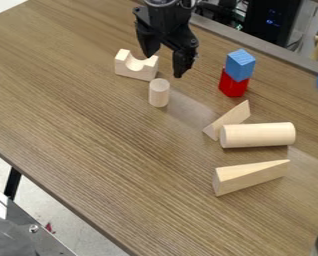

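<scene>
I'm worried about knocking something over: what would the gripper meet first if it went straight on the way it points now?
Probably the small upright cylinder, just below the gripper in the picture. Depth is unclear from this single slanted view, so it might instead meet the tabletop near it.

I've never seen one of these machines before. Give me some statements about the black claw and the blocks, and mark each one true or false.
1. The claw is open. True.
2. A blue block sits on top of the red block. True.
3. The larger cylinder stands on end. False: the larger cylinder lies on its side.
4. The claw grips the small cylinder. False: the small cylinder stands upright on the table, ungripped.
5. The notched block has its curved cut facing up. True.
</scene>
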`<control>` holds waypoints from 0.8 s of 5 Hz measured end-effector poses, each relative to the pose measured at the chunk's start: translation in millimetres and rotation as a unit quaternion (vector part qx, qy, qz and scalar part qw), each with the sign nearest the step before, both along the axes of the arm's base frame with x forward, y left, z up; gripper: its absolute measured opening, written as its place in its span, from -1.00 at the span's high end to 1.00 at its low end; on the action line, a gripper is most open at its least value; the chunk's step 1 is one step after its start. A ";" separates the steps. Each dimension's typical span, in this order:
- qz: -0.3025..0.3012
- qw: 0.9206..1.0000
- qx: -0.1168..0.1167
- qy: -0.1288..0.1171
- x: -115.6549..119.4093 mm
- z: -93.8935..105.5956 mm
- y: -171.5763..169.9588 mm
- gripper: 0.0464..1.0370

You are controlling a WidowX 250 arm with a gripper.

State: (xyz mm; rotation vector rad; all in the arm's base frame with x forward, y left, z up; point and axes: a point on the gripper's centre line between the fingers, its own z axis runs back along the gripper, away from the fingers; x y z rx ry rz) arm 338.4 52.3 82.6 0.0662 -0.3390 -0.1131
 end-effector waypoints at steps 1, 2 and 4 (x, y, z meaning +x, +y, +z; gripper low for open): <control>-0.001 1.000 -0.002 0.014 -2.3 -9.0 -0.9 -0.93; 0.013 0.999 0.000 0.039 -6.6 -15.5 1.6 -0.93; 0.043 0.991 0.036 0.118 -9.5 -25.8 7.1 -0.93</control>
